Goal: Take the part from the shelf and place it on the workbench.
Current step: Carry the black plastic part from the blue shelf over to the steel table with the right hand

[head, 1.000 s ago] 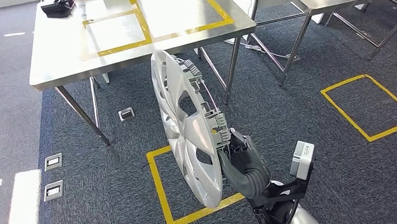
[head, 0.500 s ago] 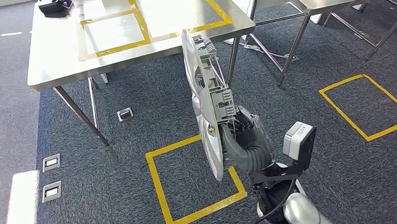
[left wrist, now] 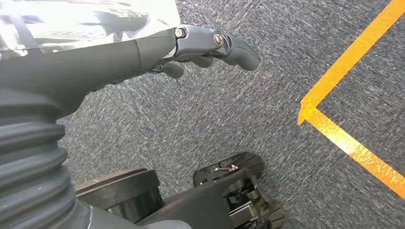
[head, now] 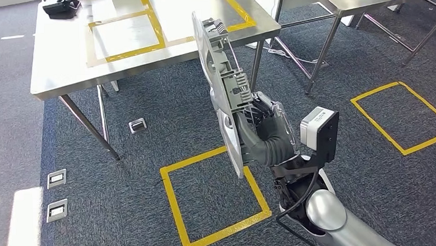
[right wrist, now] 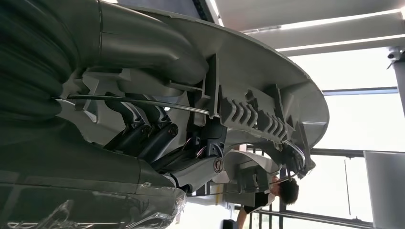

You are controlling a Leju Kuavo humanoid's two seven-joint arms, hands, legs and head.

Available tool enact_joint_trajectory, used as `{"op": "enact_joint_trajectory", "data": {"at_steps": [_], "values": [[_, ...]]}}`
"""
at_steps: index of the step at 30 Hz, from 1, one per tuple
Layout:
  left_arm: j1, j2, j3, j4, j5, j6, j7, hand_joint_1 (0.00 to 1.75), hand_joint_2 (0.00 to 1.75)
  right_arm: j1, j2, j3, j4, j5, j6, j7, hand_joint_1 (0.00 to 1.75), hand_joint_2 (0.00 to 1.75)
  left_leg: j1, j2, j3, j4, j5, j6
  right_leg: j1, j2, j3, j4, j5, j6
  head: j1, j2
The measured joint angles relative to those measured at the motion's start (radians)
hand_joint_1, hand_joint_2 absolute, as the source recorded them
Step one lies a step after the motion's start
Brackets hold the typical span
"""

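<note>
- The right hand (head: 262, 129) has its fingers (right wrist: 143, 129) clamped on the rim of the wheel cover (head: 223, 95), in the middle of the frame.
- It holds the cover up on its edge, probably so it clears the floor.
- The surface (head: 66, 62) waits at upper left, just beyond the cover's top.
- The left hand (left wrist: 143, 52) hangs empty, fingers apart, over the carpet.

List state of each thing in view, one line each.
wheel cover: on edge, held off the floor, not yet on the workbench
right hand: grips the wheel cover at its rim
left hand: empty, fingers extended, over the carpet
workbench: taped squares unoccupied
</note>
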Motion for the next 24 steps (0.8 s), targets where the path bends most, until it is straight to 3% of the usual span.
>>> {"op": "enact_joint_trajectory", "data": {"at_steps": [5, 10, 12, 15, 16, 17, 18, 20, 21, 22, 24], "values": [[-0.002, 0.0, 0.0, 0.0, 0.0, 0.0, 0.009, 0.0, 1.75, -0.022, 0.001, 0.02, 0.019, 0.0, 0.017, 0.002, 1.75, 1.75, -0.004, 0.0, 0.0, 0.005, -0.004, 0.006, -0.004, 0.0, 0.001, -0.001, -0.003, 0.006, 0.0, 0.0], [-0.006, -0.001, 0.0, 0.0, -0.003, -0.001, 0.012, 0.0, 1.75, -0.032, 0.002, 0.031, 0.026, 0.0, 0.026, 0.005, 1.75, 1.75, -0.006, 0.005, 0.009, -0.006, -0.008, 0.021, -0.007, 0.002, 0.007, 0.004, 0.001, 0.021, 0.0, 0.0], [-0.007, -0.002, 0.0, 0.0, -0.004, -0.002, 0.013, 0.0, 1.75, -0.038, 0.002, 0.033, 0.027, 0.0, 0.03, 0.007, 1.75, 1.75, -0.001, 0.011, 0.027, -0.015, -0.01, 0.029, -0.003, -0.018, -0.002, 0.037, -0.012, 0.028, 0.005, 0.0], [-0.007, -0.004, 0.0, 0.0, -0.005, -0.003, 0.015, 0.0, 1.75, -0.048, 0.003, 0.04, 0.03, 0.0, 0.038, 0.008, 1.75, 1.75, 0.002, 0.021, 0.044, -0.016, -0.02, 0.033, -0.004, -0.055, -0.093, 0.199, -0.078, 0.038, 0.015, 0.0], [-0.007, -0.004, 0.0, 0.0, -0.005, -0.003, 0.016, 0.0, 1.75, -0.049, 0.004, 0.043, 0.032, 0.0, 0.04, 0.009, 1.75, 1.75, 0.003, 0.023, 0.048, -0.016, -0.025, 0.032, -0.007, -0.06, -0.126, 0.247, -0.09, 0.042, 0.015, 0.0], [-0.006, -0.004, 0.0, 0.0, -0.005, -0.003, 0.017, 0.0, 1.75, -0.049, 0.004, 0.045, 0.034, -0.001, 0.041, 0.009, 1.75, 1.75, 0.003, 0.024, 0.053, -0.015, -0.031, 0.03, -0.009, -0.062, -0.146, 0.265, -0.085, 0.045, 0.015, 0.0], [-0.006, -0.005, 0.0, 0.0, -0.005, -0.003, 0.018, 0.0, 1.75, -0.049, 0.004, 0.047, 0.036, -0.002, 0.043, 0.01, 1.75, 1.75, 0.004, 0.024, 0.06, -0.014, -0.038, 0.028, -0.011, -0.064, -0.148, 0.249, -0.06, 0.048, 0.016, 0.0], [-0.005, -0.005, 0.0, 0.0, -0.005, -0.004, 0.019, 0.0, 1.75, -0.05, 0.005, 0.051, 0.039, -0.003, 0.045, 0.013, 1.75, 1.75, 0.007, 0.023, 0.079, -0.011, -0.056, 0.019, -0.013, -0.062, -0.109, 0.137, 0.023, 0.049, 0.016, 0.0], [-0.006, -0.006, 0.0, 0.0, -0.006, -0.004, 0.019, 0.0, 1.75, -0.053, 0.005, 0.052, 0.041, -0.004, 0.046, 0.013, 1.75, 1.75, 0.008, 0.023, 0.086, -0.009, -0.064, 0.013, -0.012, -0.059, -0.089, 0.078, 0.045, 0.047, 0.016, 0.0], [-0.007, -0.006, 0.0, 0.0, -0.006, -0.004, 0.019, 0.0, 1.75, -0.056, 0.006, 0.055, 0.043, -0.004, 0.048, 0.014, 1.75, 1.75, 0.009, 0.023, 0.089, -0.008, -0.072, 0.006, -0.009, -0.056, -0.074, 0.039, 0.059, 0.039, 0.017, 0.0], [-0.007, -0.006, 0.0, 0.0, -0.007, -0.005, 0.019, 0.0, 1.75, -0.061, 0.007, 0.06, 0.046, -0.004, 0.05, 0.013, 1.75, 1.75, 0.009, 0.023, 0.093, -0.006, -0.081, -0.007, -0.004, -0.055, -0.068, 0.018, 0.047, 0.019, 0.017, 0.0]]}}
